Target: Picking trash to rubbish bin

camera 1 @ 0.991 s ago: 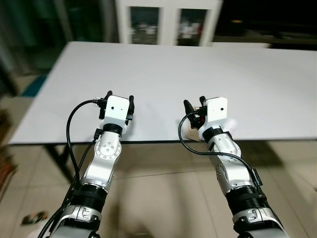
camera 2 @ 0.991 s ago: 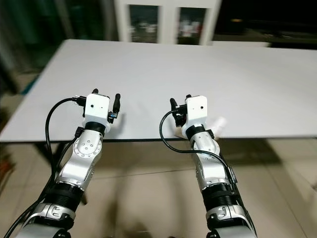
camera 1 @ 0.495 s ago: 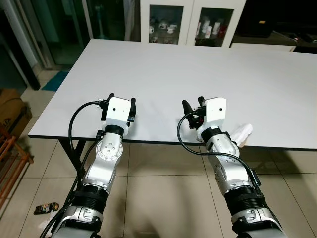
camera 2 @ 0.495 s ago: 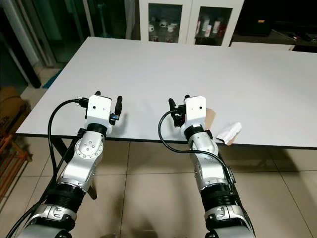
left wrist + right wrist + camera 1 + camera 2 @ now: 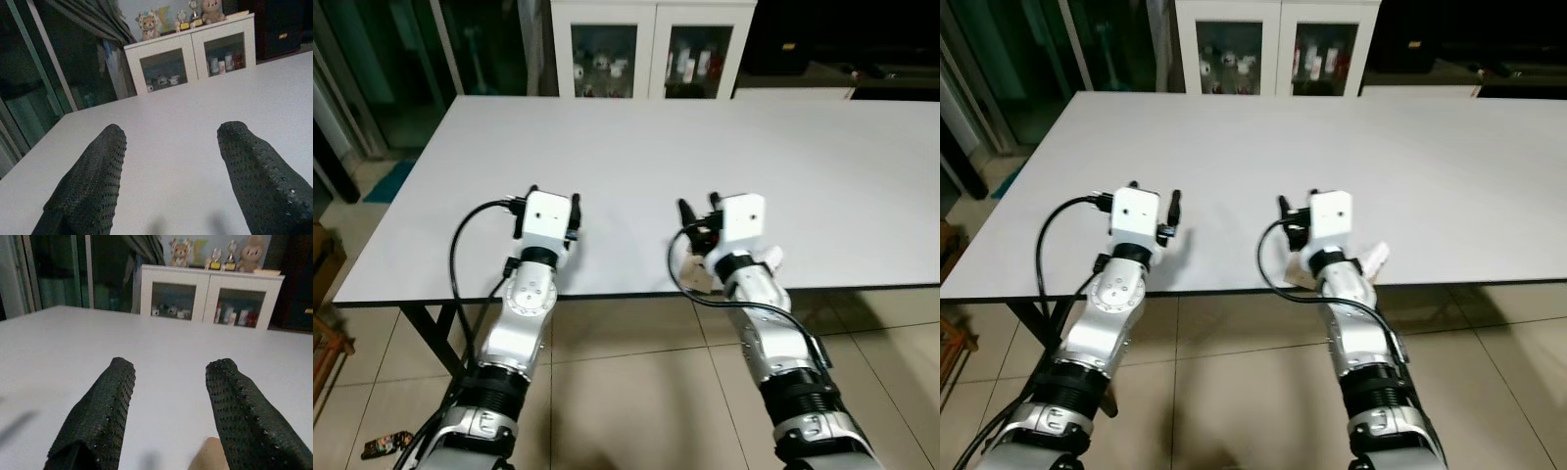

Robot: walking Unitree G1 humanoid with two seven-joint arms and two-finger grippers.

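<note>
Both arms reach forward over the near edge of a white table (image 5: 636,137). My left gripper (image 5: 552,197) stands open above the bare tabletop, nothing between its fingers (image 5: 93,176). My right gripper (image 5: 698,205) is open too, its fingers (image 5: 234,406) spread over the table. A crumpled white piece of trash (image 5: 1375,258) lies at the table's near edge, just right of my right wrist and partly hidden by it. A small tan scrap (image 5: 1297,273) sits at the edge under that wrist, and the tan scrap (image 5: 210,454) also appears below the fingers in the right wrist view.
A white glass-door cabinet (image 5: 651,49) with small items stands behind the table. Dark glass doors (image 5: 372,69) are at the far left. The floor below is tiled, with a small dark object (image 5: 386,446) lying at the lower left.
The whole picture has shifted, so the camera moved. Both arms keep the same pose with fingers open. The white trash now sits closer to my right wrist, more hidden.
</note>
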